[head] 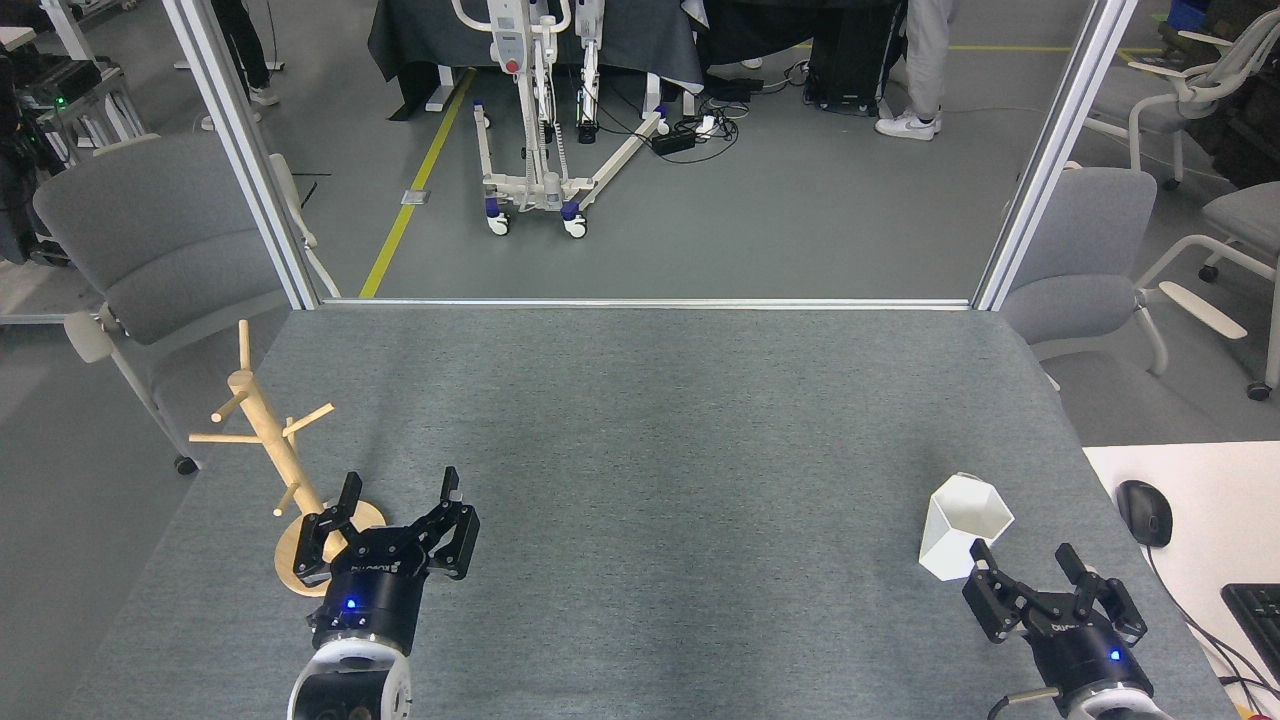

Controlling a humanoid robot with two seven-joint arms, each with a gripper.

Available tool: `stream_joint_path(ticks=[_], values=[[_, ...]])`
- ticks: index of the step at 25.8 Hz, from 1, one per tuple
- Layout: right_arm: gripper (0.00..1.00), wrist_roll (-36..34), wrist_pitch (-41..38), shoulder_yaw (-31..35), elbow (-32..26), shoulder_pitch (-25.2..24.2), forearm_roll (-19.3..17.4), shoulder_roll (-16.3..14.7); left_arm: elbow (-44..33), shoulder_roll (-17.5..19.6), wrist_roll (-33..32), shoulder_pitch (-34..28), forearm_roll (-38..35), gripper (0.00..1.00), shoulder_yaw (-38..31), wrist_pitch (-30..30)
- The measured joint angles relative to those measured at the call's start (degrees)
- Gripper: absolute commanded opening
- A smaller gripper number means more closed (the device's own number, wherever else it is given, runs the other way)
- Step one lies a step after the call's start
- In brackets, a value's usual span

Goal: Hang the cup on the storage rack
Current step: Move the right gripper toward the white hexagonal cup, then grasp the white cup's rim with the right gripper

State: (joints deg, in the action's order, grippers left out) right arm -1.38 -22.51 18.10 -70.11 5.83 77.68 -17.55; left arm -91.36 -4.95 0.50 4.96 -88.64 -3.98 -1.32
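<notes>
The white faceted cup (962,525) stands upright on the grey table near the right front, its hexagonal rim facing up. My right gripper (1020,552) is open just in front of and right of the cup, its left finger close to the cup's base, holding nothing. The wooden storage rack (268,445) stands at the table's left edge on its round base (290,560), pegs bare. Beside that base, my left gripper (398,484) is open and empty, partly covering the disc.
The grey table (640,440) ends at a metal frame rail at the back. A white desk (1200,500) with a black mouse (1144,512) and keyboard (1258,610) adjoins on the right. Grey chairs stand at both sides beyond the table.
</notes>
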Motion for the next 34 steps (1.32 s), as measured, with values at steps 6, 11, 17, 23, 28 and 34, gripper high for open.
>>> stream_joint_path(ticks=[6,11,17,23,28,34], values=[[1.0,-1.17,-0.41,-0.09,4.08,2.62,0.34,-2.22,-0.06,-0.09,0.0,-0.99,0.01,0.99,0.01,-0.06],[1.0,-1.26,-0.51,-0.2,7.04,4.51,2.42,-2.76,-0.24,-0.14,-0.21,-1.78,-0.07,0.99,0.39,-0.24],[1.0,-1.26,-0.51,-0.56,7.79,4.79,4.0,-2.31,-0.45,-0.14,-0.22,-2.03,-0.2,0.99,0.54,-0.28],[1.0,-1.83,-2.09,-0.77,7.82,4.8,5.03,-2.14,-0.34,-0.21,-0.17,-2.17,-0.22,0.99,0.55,0.12],[1.0,-2.64,-2.76,-0.89,7.86,4.74,6.51,-2.06,-0.33,-0.56,-0.12,-2.23,-0.22,0.99,0.55,0.25],[1.0,-2.82,-3.15,-1.42,7.93,4.72,7.6,-1.78,-0.23,-0.63,-0.08,-2.25,-0.22,0.99,0.55,0.28]])
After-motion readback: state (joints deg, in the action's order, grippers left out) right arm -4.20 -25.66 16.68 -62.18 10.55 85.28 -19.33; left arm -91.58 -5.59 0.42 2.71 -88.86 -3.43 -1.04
